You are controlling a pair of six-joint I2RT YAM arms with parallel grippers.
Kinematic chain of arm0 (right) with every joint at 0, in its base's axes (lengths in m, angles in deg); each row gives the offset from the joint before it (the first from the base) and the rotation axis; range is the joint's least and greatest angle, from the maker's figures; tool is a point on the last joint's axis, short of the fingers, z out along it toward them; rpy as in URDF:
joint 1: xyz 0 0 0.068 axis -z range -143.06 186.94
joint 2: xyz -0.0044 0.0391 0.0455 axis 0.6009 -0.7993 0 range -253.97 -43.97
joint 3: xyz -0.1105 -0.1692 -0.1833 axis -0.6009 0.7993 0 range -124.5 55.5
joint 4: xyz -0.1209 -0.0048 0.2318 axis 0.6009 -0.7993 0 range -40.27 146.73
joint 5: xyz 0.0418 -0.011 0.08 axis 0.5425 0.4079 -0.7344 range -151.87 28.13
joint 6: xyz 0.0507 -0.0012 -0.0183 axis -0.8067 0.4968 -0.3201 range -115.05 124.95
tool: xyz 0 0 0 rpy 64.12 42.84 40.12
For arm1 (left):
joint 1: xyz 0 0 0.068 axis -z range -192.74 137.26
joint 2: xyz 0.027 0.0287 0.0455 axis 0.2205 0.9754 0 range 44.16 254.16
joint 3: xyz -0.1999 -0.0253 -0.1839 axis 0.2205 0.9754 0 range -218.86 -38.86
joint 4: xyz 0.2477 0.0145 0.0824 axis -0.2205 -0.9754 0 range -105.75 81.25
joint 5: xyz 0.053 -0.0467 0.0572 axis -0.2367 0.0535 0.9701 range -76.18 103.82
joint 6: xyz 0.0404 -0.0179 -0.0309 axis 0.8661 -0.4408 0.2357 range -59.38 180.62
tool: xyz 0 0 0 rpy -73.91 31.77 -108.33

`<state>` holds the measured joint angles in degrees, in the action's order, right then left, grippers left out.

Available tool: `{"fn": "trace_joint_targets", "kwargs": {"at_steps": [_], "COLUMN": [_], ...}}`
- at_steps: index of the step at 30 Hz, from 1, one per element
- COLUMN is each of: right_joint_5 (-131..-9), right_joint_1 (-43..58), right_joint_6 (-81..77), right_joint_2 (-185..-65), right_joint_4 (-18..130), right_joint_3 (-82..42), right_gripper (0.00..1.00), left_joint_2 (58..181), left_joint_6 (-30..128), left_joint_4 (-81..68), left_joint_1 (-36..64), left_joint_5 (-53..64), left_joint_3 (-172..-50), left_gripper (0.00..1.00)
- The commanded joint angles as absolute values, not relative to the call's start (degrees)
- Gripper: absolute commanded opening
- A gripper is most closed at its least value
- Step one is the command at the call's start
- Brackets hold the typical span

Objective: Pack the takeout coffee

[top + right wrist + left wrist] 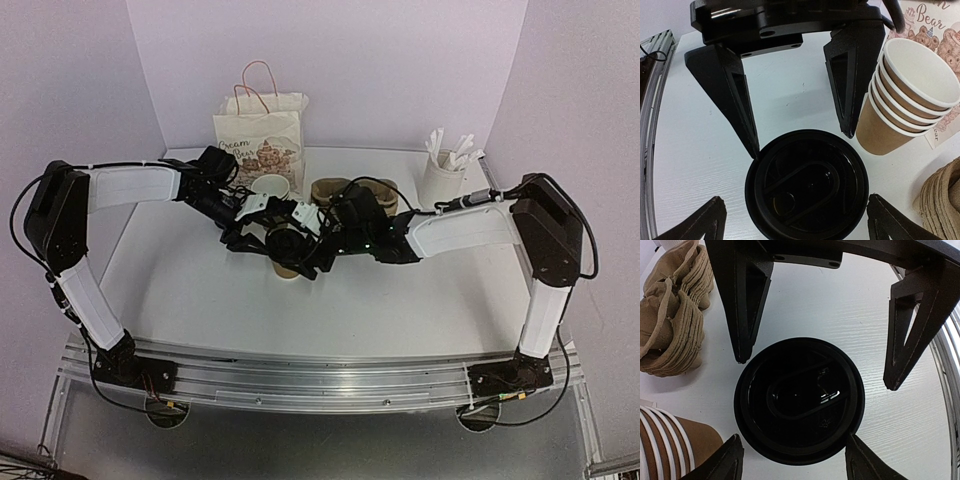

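From above, the takeout coffee (288,268) shows only a sliver of brown wall — the left end effector (817,374) and right end effector (801,142) cover the rest; in the wrist views its lid hides the cup (entirely); stacked cups (665,440) and paper bag (935,20) run off-frame.

One lidded cup (807,185). One stack of open cups (910,95), with four rims showing. One paper bag (262,135). One white tub (441,182) of sticks and sachets, too small to count. One pile of brown pulp carriers (675,335), its layers too fine to count. One table (300,310).
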<state>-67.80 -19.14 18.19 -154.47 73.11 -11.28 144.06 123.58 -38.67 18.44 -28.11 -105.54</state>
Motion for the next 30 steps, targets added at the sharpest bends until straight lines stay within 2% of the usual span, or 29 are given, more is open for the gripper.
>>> {"fn": "trace_joint_targets", "kwargs": {"at_steps": [1,10,21,30], "right_joint_5": [-64.81,-63.14,-62.71,-63.83], "right_joint_1": [-18.44,-18.35,-18.37,-18.37], "right_joint_6": [16.02,15.9,14.9,14.73], "right_joint_2": [-155.42,-154.19,-154.01,-155.52], "right_joint_4": [74.01,74.05,74.04,74.04], "right_joint_3": [-13.71,-13.66,-13.66,-12.92], "right_gripper": [0.94,0.9,0.96,0.88], "left_joint_2": [142.77,143.32,142.69,144.03], "left_joint_6": [126.8,125.84,126.92,124.49], "left_joint_4": [-38.99,-37.96,-38.79,-35.69], "left_joint_1": [20.57,20.95,21.25,22.55], "left_joint_5": [-30.88,-31.6,-32.59,-32.8], "left_joint_3": [-106.48,-107.88,-108.52,-107.5], "left_gripper": [0.69,0.69,0.71,0.67]}}
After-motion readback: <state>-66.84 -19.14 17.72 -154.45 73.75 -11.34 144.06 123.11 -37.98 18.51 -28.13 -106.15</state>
